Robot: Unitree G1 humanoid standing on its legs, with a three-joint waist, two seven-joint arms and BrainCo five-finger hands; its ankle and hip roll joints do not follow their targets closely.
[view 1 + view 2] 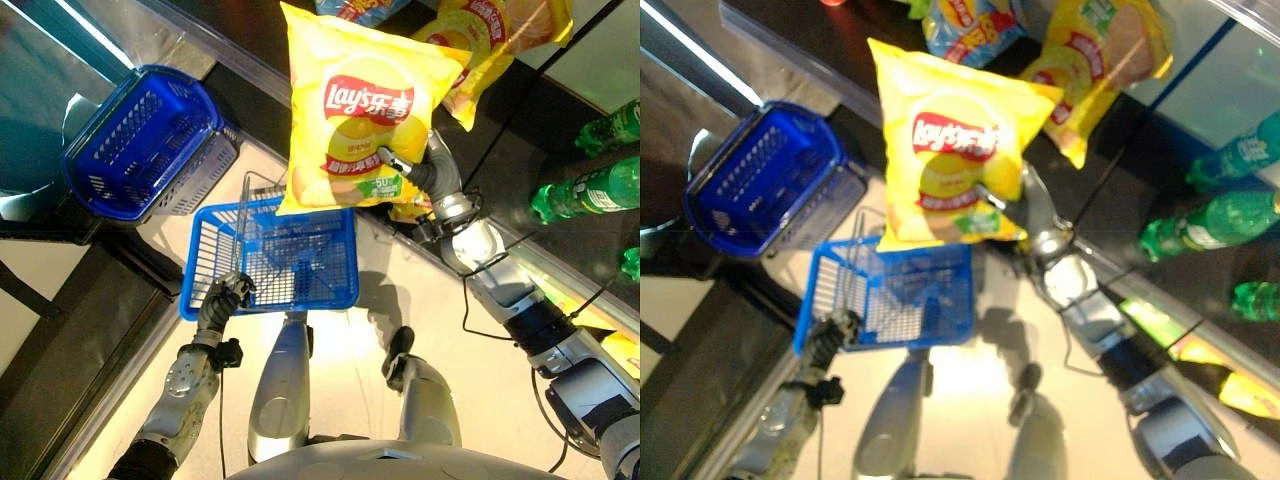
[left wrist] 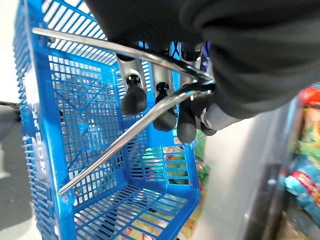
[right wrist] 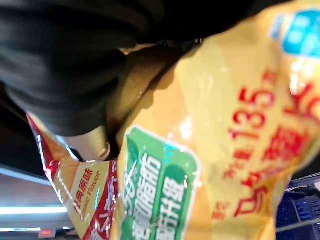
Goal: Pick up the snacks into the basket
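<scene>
While the left hand (image 1: pixel 222 300) curls its fingers round the metal handle (image 2: pixel 125 140) of the blue basket (image 1: pixel 340 292), it keeps the basket's open mouth turned upward, which I judge is meant to offer a target for whatever comes down from above. Left of that basket and further from the robot sits a darker blue basket (image 1: pixel 140 140), nested on a grey one (image 1: pixel 205 175); neither is touched. Directly above the held basket's far rim hangs the yellow chip bag (image 1: pixel 350 115), face toward the head camera, lifted clear of the dark shelf (image 1: pixel 520 150). It hangs from its lower right corner, where the right hand (image 1: pixel 420 172) pinches it between thumb and fingers, so it droops broadside over the basket. Behind it, more snack bags (image 1: pixel 490 40) lie on the shelf. Right of the basket, green bottles (image 1: pixel 590 190) stand along the same shelf. By my reading, the bag is carried but not yet released, so lowering it into the basket comes next
</scene>
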